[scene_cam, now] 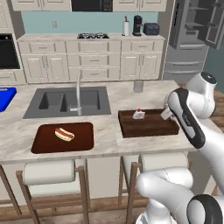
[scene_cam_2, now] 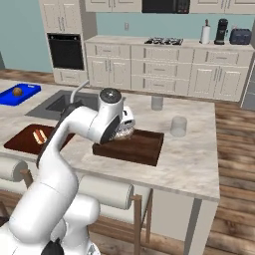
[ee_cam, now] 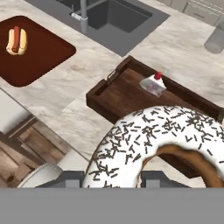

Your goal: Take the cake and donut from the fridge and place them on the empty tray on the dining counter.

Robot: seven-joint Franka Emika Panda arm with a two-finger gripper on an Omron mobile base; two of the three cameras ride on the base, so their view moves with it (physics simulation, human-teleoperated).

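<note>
Donut (ee_cam: 153,144) clamped in jaws over the tray (ee_cam: 114,97), cake (ee_cam: 153,84) already in it, so last step: lower beside cake, release on bare wood

No text, label, brand, number or sign can be read anywhere in these views: the tall grey steel fridge (scene_cam: 189,39), the black coffee maker (scene_cam: 137,25) and the dark microwave (scene_cam_2: 165,5) show blank faces.
</note>
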